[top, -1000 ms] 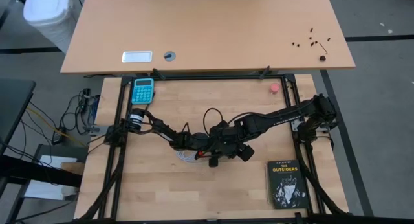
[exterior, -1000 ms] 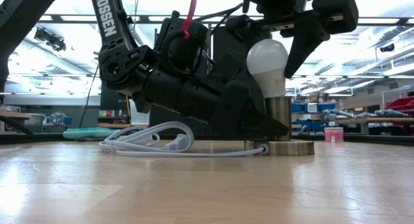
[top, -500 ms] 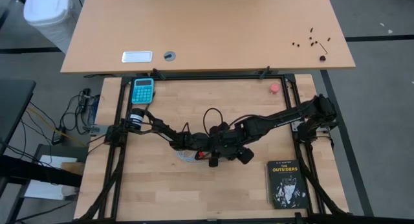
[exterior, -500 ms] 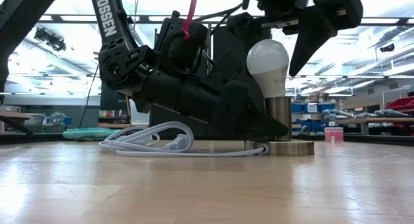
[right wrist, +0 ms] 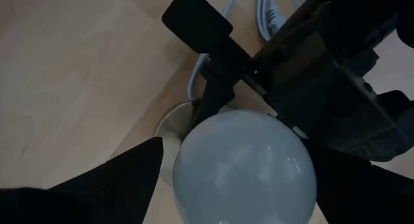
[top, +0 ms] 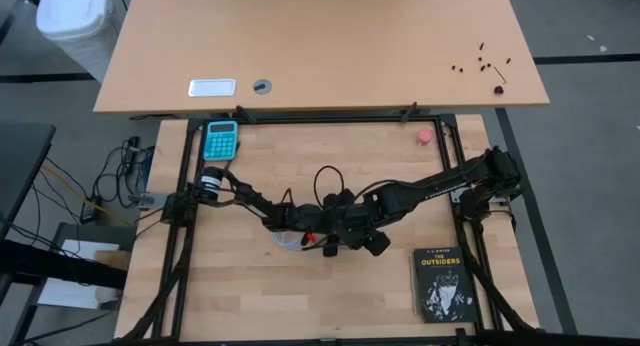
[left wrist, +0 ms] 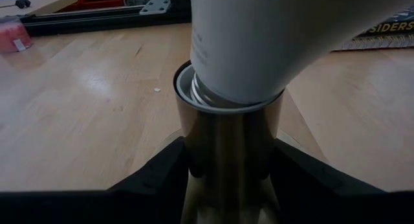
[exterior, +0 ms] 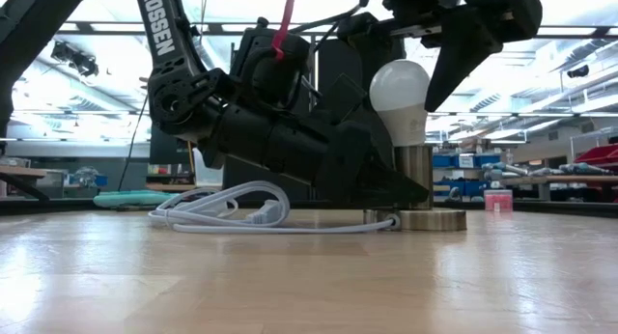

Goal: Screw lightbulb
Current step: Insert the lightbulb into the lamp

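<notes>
At the low view's upper centre, the lightbulb [exterior: 400,100] stands upright, base seated in the brass socket [exterior: 416,176] on the bench [exterior: 309,276]. Directly above, the right pincer [exterior: 446,44] hangs wide open around the bulb, holding nothing. Lower left, the left pincer [exterior: 391,187] clamps the socket.

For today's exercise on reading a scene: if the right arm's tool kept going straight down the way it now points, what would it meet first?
The lightbulb. The right tool hangs open directly above it, a finger on either side of the white dome, which stands in the metal socket. How much gap remains is hard to judge.
</notes>
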Robot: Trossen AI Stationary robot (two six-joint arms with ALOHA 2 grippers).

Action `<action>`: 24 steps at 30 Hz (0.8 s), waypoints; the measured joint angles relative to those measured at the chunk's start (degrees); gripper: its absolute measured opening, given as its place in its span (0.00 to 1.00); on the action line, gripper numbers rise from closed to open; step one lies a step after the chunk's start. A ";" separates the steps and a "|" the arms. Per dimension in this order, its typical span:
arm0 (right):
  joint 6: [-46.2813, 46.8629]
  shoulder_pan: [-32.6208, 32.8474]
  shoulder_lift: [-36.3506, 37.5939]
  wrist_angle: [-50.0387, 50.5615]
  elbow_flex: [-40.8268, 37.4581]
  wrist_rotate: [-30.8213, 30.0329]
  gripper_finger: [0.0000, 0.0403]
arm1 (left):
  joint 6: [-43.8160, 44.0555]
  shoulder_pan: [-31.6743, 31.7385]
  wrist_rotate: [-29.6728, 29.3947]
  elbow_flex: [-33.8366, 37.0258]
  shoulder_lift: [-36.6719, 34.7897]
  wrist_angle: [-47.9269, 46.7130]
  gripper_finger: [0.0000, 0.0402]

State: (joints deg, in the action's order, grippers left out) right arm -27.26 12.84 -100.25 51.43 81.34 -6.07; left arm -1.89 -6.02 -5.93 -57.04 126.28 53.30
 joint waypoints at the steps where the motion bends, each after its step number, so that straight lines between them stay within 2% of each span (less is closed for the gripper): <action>1: 0.18 0.00 -0.39 -0.18 0.00 -0.05 0.91 | 0.07 0.00 0.00 0.01 0.00 0.04 0.49; 6: -0.02 -0.04 -2.30 0.15 0.13 -2.30 0.88 | 0.79 0.00 -0.01 0.09 0.04 0.15 0.49; 15: -0.36 -0.15 -3.17 0.03 0.11 -3.39 0.74 | 0.48 0.02 -0.11 0.04 0.04 0.00 0.49; 24: -0.76 -0.21 -3.14 1.25 0.84 -3.34 0.72 | 0.32 0.02 0.18 -0.07 0.04 -0.13 0.49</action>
State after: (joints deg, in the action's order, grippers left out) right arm -28.02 12.63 -103.38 52.68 82.19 -9.41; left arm -1.57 -6.00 -5.75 -57.10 126.32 53.17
